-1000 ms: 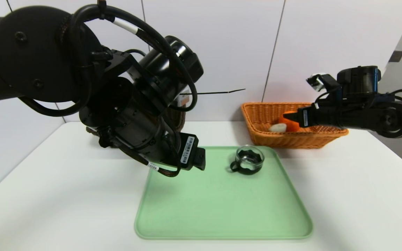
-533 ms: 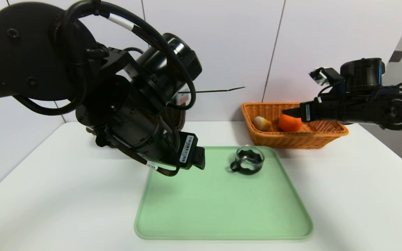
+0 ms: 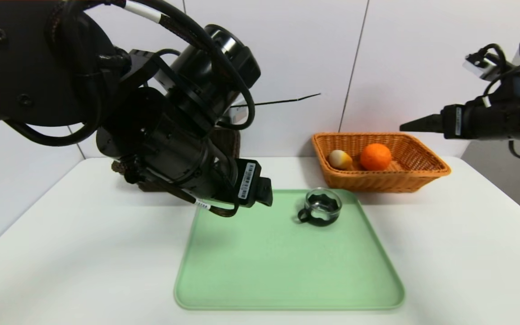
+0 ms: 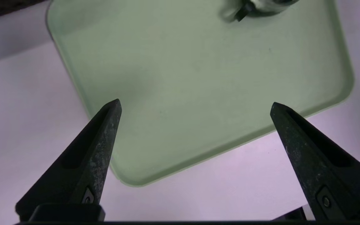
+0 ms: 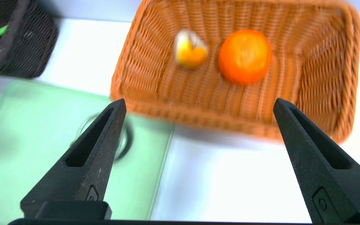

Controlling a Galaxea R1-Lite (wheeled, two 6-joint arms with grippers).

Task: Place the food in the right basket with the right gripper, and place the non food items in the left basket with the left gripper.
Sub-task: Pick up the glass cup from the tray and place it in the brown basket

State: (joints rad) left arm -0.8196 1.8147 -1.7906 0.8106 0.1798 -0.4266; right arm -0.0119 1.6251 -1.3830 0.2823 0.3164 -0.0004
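My right gripper (image 5: 198,104) has its fingers spread wide, holding nothing; below and ahead of them a round orange (image 5: 245,55) sits in the orange wicker basket (image 5: 323,93) beside a small yellow-white food piece (image 5: 190,49). My left gripper (image 4: 195,104), fingers apart, hovers over the green tray (image 4: 198,78); a glass cup (image 3: 319,206) sits beyond them.

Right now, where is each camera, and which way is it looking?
Head: up high, looking down at the table; shows both arms.
Left wrist: behind the open left gripper, looking down at the tray.
Right wrist: behind the open right gripper, looking down at the orange basket with the orange.
All three views show the tray and glass cup.
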